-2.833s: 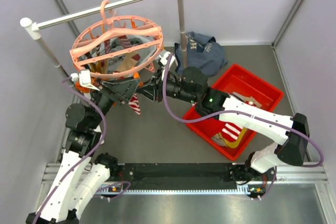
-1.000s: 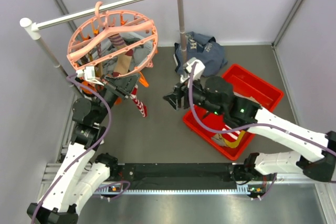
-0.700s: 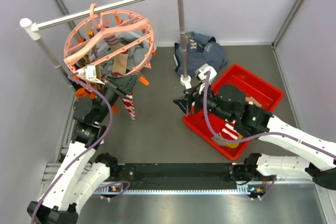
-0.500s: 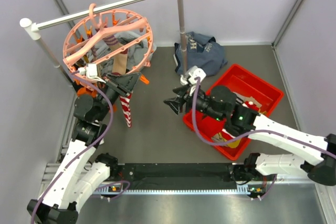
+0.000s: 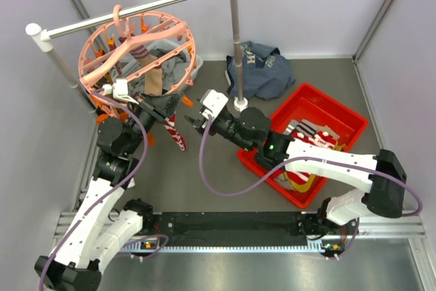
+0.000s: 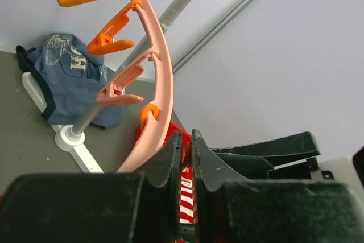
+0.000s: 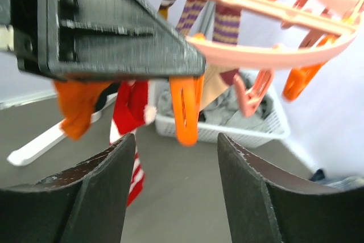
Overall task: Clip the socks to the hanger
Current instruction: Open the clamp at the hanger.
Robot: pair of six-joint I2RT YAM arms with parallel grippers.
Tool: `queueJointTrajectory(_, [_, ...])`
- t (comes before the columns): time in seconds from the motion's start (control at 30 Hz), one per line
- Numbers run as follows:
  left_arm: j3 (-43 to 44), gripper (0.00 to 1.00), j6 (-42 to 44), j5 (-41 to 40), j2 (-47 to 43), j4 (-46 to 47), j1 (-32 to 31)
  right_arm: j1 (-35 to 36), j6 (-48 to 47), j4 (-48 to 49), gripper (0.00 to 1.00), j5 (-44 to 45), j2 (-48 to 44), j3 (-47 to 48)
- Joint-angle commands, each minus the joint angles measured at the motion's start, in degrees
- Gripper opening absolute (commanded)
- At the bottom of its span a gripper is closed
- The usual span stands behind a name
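— How is the left gripper (image 6: 183,140) seen to be set?
— It is pressed almost together. Only a thin slit is left between the fingers, and red-and-white fabric is pinched in it. From above, the striped sock (image 5: 176,133) is shown hanging below those fingers.

— Where is the hanger (image 6: 163,81) to be found?
— It is hung by its hook from the rail stand (image 5: 136,10) at the back left, and it is tilted. Its pink rim is seen just beside the left fingertips; whether it is touched cannot be told.

— And the right gripper (image 7: 176,140)?
— Its fingers are spread wide, and nothing is held between them. An orange peg (image 7: 186,112) on the rim is framed between the two fingers, beyond their tips; no contact is shown. The black body of the left gripper is seen just above that peg.

— What is already clipped on?
— An orange sock (image 7: 77,106) and purple-banded socks (image 7: 227,29) are seen hanging from the hanger, with a white basket (image 7: 227,126) behind them.

— Are other socks in view?
— More socks (image 5: 300,172) are seen lying in the red bin (image 5: 310,100) on the right, near the navy garment (image 5: 262,66).
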Motion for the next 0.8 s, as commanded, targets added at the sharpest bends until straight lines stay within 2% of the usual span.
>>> queueJointTrajectory(0.0, [2.2,0.11,0.1,-1.6,0.7,-0.7,0.2,1.2,-6.1,5.2,0.57,2.5,1.8,5.3])
queueJointTrajectory(0.23, [2.7,0.11,-0.1,-1.7,0.8,-1.0,0.2,1.6,-8.2,4.5,0.35,3.6,4.5,7.6])
queueJointTrajectory(0.6, [3.7,0.11,-0.4,-2.4,0.5,-2.2,0.2,2.4,-9.7,1.2,0.35,5.1,6.9,9.8])
queueJointTrajectory(0.67, [3.9,0.11,-0.4,-2.4,0.5,-2.3,0.2,2.7,-10.0,1.1,0.31,5.5,7.3,10.3])
queueJointTrajectory(0.77, [4.2,0.11,-0.3,-2.7,0.4,-2.8,0.2,3.0,-10.7,0.6,0.21,6.8,7.6,10.8])
